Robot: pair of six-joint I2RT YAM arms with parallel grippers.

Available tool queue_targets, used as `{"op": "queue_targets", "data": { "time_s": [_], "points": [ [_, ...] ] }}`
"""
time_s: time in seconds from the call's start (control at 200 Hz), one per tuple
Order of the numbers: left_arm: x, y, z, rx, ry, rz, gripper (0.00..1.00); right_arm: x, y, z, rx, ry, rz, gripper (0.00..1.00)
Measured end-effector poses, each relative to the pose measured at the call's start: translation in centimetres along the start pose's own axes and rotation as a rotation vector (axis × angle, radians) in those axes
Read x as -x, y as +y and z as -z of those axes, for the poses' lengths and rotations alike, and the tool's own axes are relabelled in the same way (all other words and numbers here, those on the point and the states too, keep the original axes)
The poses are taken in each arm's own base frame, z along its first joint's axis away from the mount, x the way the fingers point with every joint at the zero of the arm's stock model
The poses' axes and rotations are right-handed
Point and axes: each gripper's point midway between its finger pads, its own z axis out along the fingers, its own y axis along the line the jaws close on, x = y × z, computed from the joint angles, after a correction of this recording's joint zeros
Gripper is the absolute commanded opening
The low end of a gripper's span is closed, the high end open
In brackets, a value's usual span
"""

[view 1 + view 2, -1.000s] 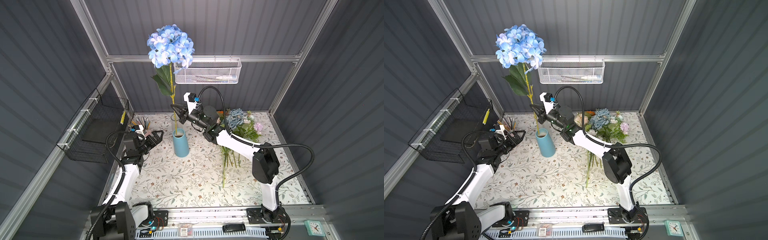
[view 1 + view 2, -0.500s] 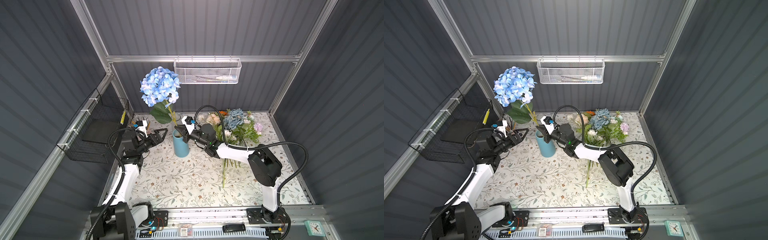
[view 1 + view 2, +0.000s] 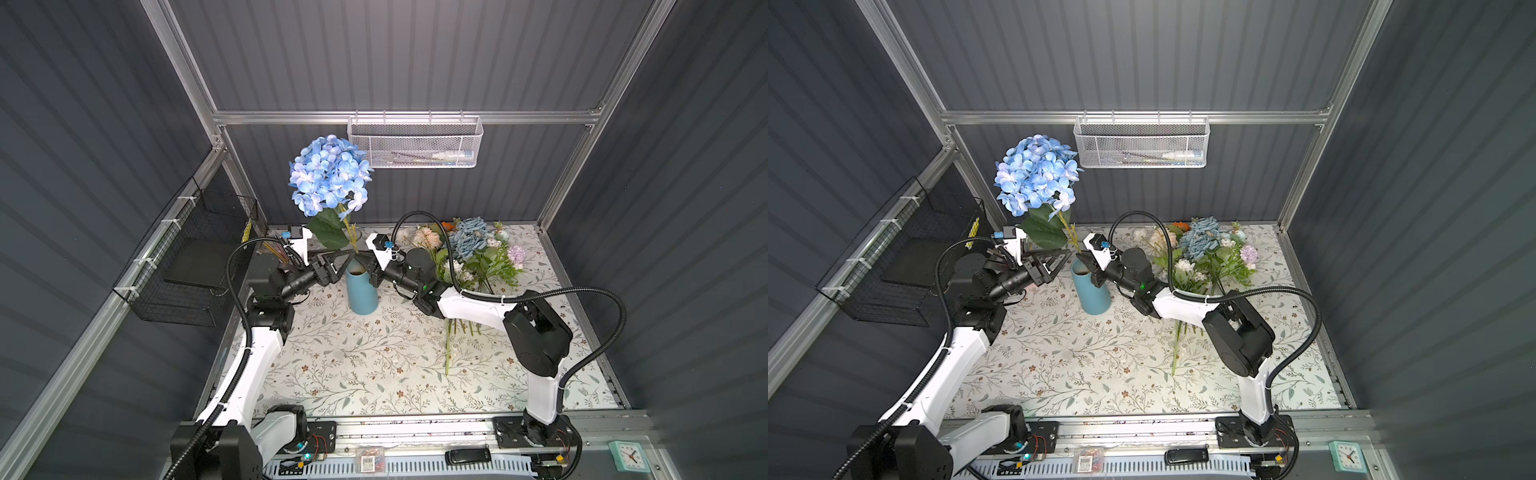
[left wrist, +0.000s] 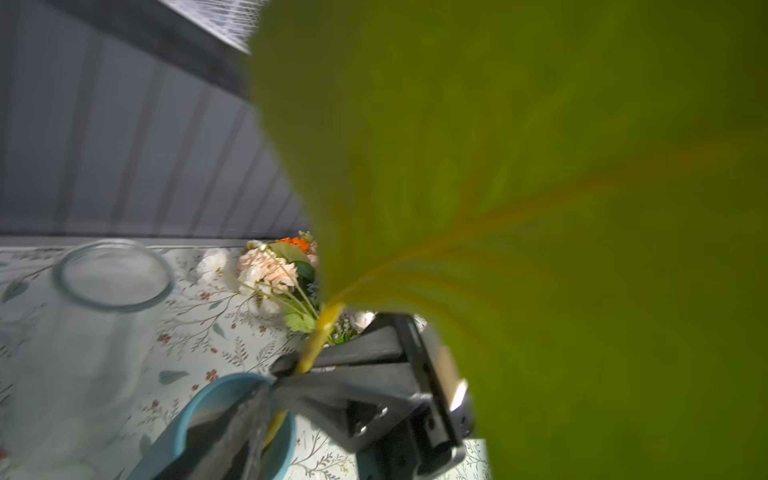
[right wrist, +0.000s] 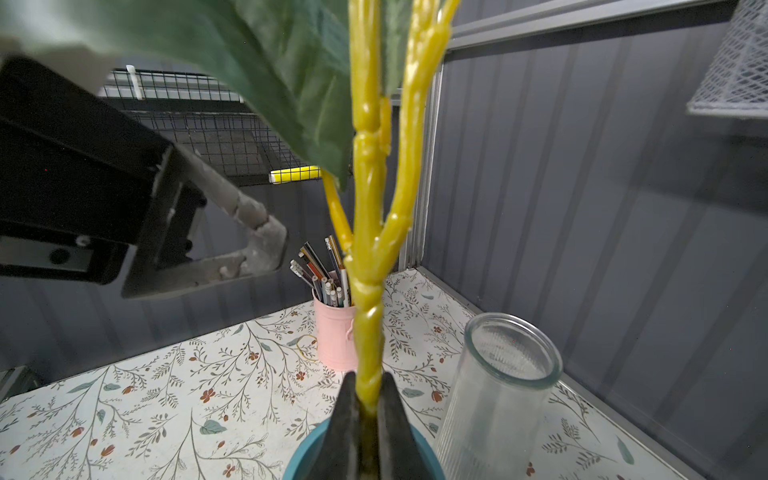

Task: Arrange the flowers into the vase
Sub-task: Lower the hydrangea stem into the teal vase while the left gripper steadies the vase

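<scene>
Mid-table, a blue vase (image 3: 362, 291) stands upright with the hydrangea (image 3: 330, 174) stem (image 5: 368, 291) in its mouth. The right gripper (image 5: 368, 386) is clamped on that stem just above the rim. The left gripper (image 3: 348, 262) gapes wide just beside it, empty. Farther back right, the other flowers (image 3: 473, 253) lie heaped.

The white-and-black left arm rises from its near-left base, elbow bent, forearm reaching far and rightward. Its black left gripper (image 3: 350, 257) lies almost level, jaws spread wide, tips pointing to the middle. The right arm folds low at right and stretches leftward. Its black right gripper (image 5: 365, 399) is pinched onto a yellow-green plastic stem (image 5: 368, 249), close beside the left one's tips.
</scene>
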Motion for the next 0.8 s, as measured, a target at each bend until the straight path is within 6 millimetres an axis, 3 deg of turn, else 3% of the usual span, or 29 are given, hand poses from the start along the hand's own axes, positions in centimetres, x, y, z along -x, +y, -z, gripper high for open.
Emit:
{"op": "queue_targets", "data": {
  "time_s": [0.095, 0.415, 0.51, 0.695, 0.8],
  "points": [
    [0.6, 0.0, -0.5, 0.005, -0.021, -0.029, 0.73, -0.4, 0.0, 0.0, 0.0, 0.016, -0.004, 0.04],
    [0.7, 3.5, -1.8, 0.089, -0.047, -0.018, 0.5, -1.0, 0.9, 0.1, 0.016, 0.054, 0.016, 0.03],
    [0.9, 3.7, -1.8, 0.098, -0.056, -0.023, 0.44, -1.0, 1.4, 0.1, 0.028, 0.063, 0.037, 0.03],
    [1.1, 3.5, -1.8, 0.092, -0.064, -0.046, 0.16, -1.5, 1.9, 0.1, 0.038, 0.081, 0.054, 0.04],
    [1.2, 3.8, -1.7, 0.109, -0.067, -0.06, 0.14, -1.4, 1.9, 0.1, 0.038, 0.079, 0.055, 0.06]
  ]
}}
